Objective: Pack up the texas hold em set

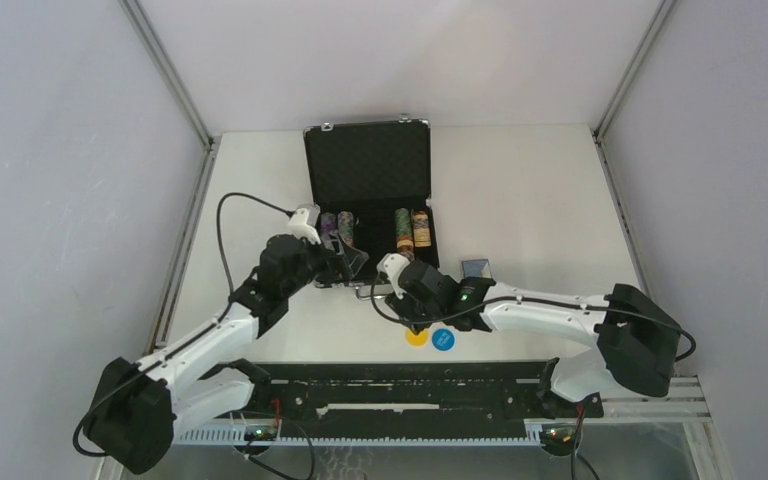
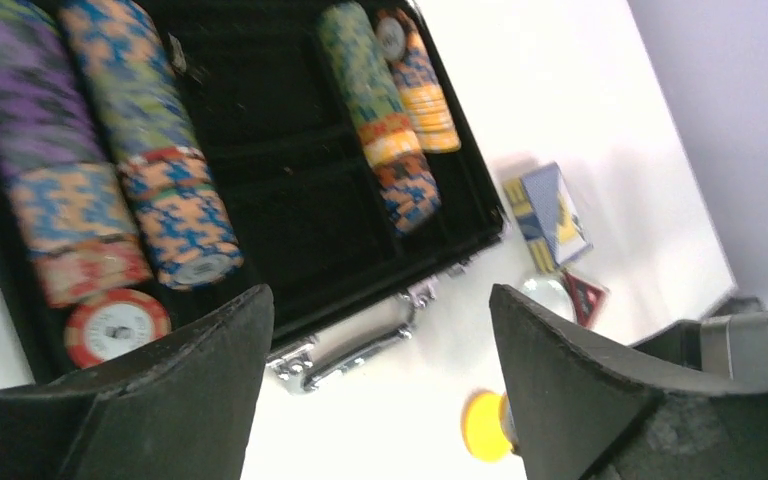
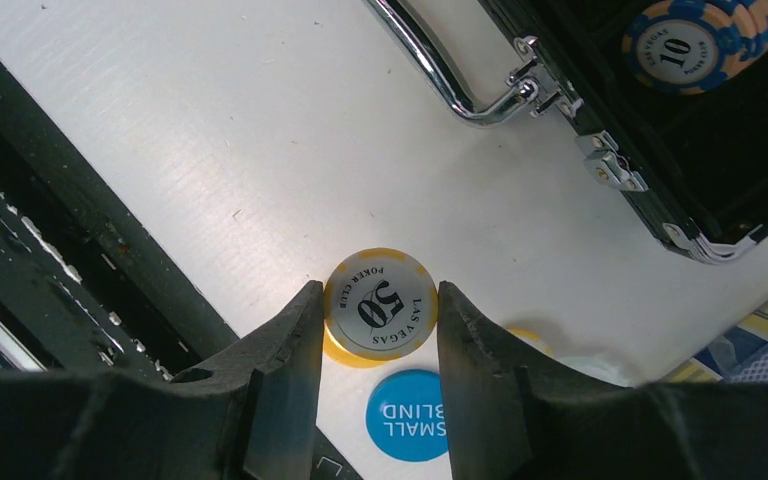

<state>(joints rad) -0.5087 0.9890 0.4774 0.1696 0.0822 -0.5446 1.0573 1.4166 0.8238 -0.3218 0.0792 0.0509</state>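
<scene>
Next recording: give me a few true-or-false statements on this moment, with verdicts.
1. The case is open. True.
2. The right tool is empty. False: it grips a chip marked 50.
3. The blue button lies inside the case. False: it lies on the table.
4. The left tool holds nothing. True.
5. The card deck sits outside the case. True.

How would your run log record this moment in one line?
left jaws: open, empty, by open black textured briefcase | right jaws: gripping yellow-rimmed 50 poker chip | blue round button: not yet packed
</scene>
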